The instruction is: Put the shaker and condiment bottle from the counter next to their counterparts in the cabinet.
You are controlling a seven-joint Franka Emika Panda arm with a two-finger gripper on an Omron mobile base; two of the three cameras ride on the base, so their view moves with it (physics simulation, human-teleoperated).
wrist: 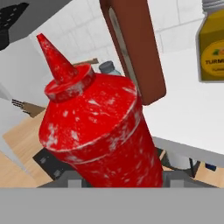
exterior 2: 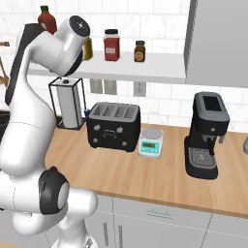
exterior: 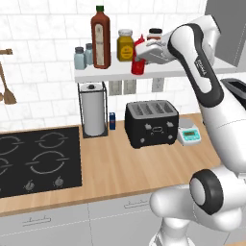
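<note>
A: Red squeeze bottle was right up against our lens, clamped in our gripper, jaws closed partway on its body, spout tipped off vertical.

B: And we had it at the front lip of the white shelf, low end hanging in front of the board.

A: Its partner, the tall sauce bottle, stood just to our left, with the yellow jar behind.

B: Only 1 arm, so we judged the move: up, in, left.
</note>
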